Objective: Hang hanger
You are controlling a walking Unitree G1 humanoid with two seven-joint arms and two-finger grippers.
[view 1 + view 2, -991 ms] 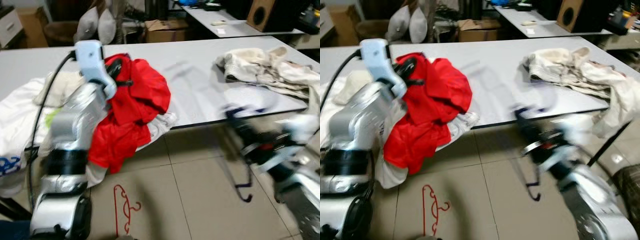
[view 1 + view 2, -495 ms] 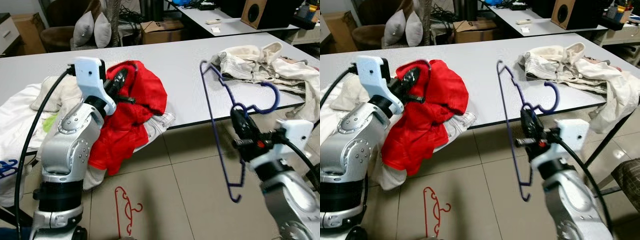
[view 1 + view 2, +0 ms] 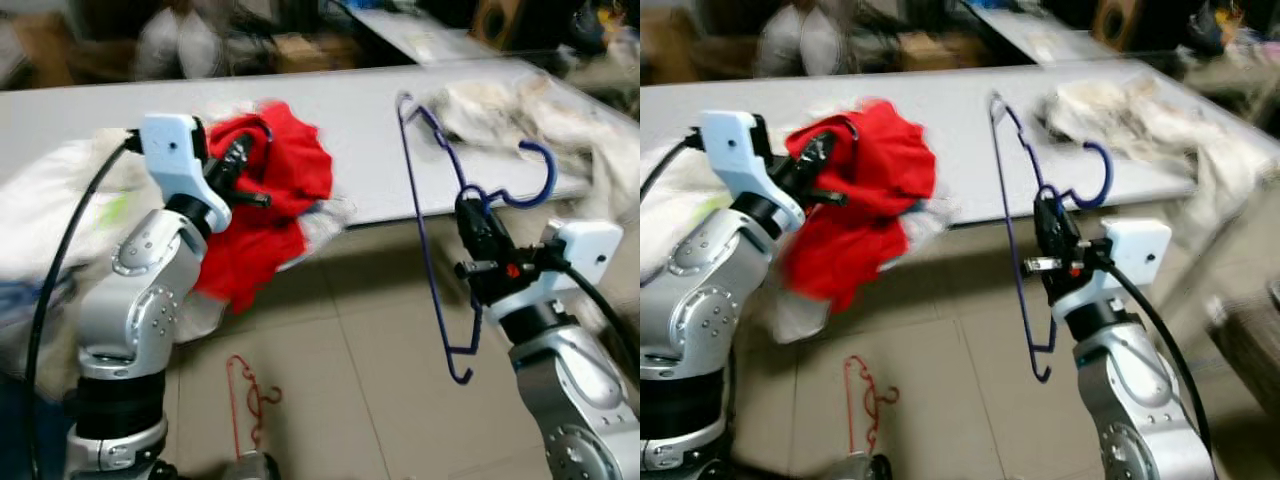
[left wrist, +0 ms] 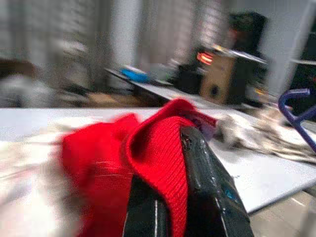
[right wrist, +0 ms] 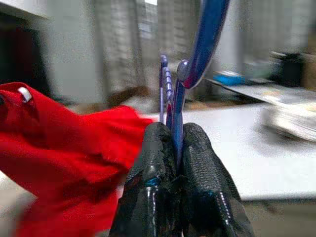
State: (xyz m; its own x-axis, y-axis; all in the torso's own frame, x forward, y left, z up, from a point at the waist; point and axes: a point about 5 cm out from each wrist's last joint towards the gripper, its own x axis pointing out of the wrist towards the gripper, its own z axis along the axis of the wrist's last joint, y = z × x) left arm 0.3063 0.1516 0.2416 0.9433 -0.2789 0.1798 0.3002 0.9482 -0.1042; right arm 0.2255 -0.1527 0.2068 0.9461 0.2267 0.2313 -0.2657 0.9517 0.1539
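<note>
Two things sit differently from half a second ago, operator: the red garment [image 3: 265,205] has been moved a little by your left gripper [image 3: 238,165], which pinches a fold of it, and the blue hanger [image 3: 440,215] stands nearer the cloth. Your right gripper [image 3: 478,235] is pressed together on the hanger's neck, holding it upright beside the worktop's edge. You do not look close to threading them together. No brand, label or writing is readable.
</note>
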